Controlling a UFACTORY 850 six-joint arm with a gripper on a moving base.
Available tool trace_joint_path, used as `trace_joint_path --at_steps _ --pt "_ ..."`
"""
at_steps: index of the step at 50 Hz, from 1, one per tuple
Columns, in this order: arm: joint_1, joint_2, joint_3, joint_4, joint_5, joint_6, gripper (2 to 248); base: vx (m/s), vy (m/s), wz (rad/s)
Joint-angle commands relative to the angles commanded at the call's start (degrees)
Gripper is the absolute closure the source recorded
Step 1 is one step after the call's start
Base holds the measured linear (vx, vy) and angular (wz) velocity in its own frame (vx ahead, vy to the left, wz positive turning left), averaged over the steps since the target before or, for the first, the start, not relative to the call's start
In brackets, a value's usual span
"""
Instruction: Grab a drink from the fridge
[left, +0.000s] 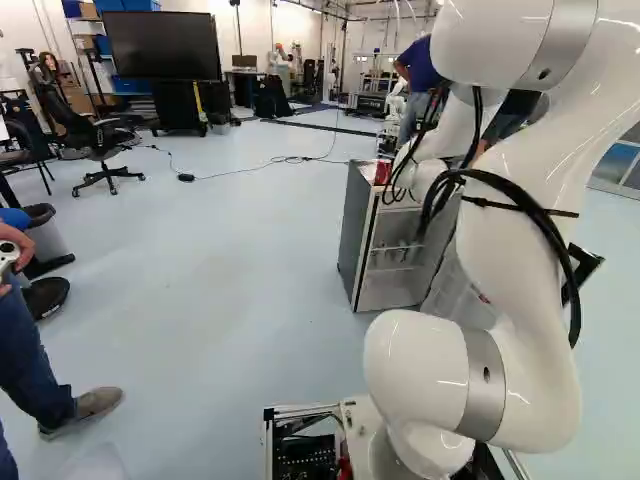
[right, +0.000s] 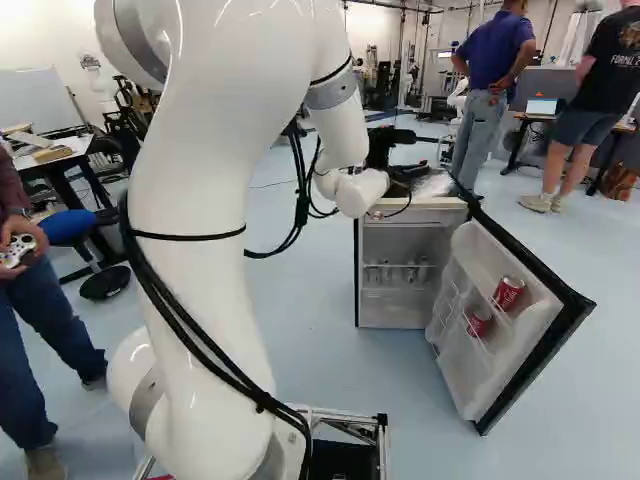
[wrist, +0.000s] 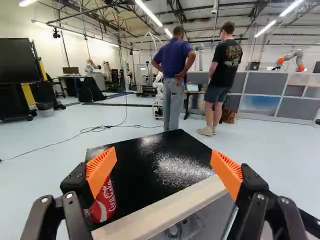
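The black gripper (right: 390, 148) is above the small fridge (right: 408, 204) in the right base view. In the wrist view the gripper (wrist: 164, 171) stands wide open, nothing held between its orange pads. Below it lies the fridge's glossy black top (wrist: 145, 160). A red can (wrist: 106, 202) stands on that top, partly hidden behind one finger; the left base view also shows red there (left: 383, 172). The fridge door (right: 535, 345) is swung open, with red cans (right: 508, 292) (right: 478, 321) in its racks. Small items (right: 392, 273) stand on an inner shelf.
Two people stand beyond the fridge, near a desk with a laptop (right: 541, 107). Another robot (wrist: 291, 58) is far back behind grey partitions (wrist: 270, 95). A cable (left: 240, 172) crosses the floor beyond the fridge. The open door juts out to the fridge's right in the right base view.
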Motion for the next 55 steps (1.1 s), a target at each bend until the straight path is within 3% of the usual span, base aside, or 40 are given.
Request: trace_joint_path --at_steps 26,55 --pt "-3.97 0.58 -2.78 0.0 -4.35 0.0 3 0.0 0.0 0.0" --pt "-8.67 1.89 -5.03 0.23 -17.23 0.0 3 0.0 0.0 0.0"
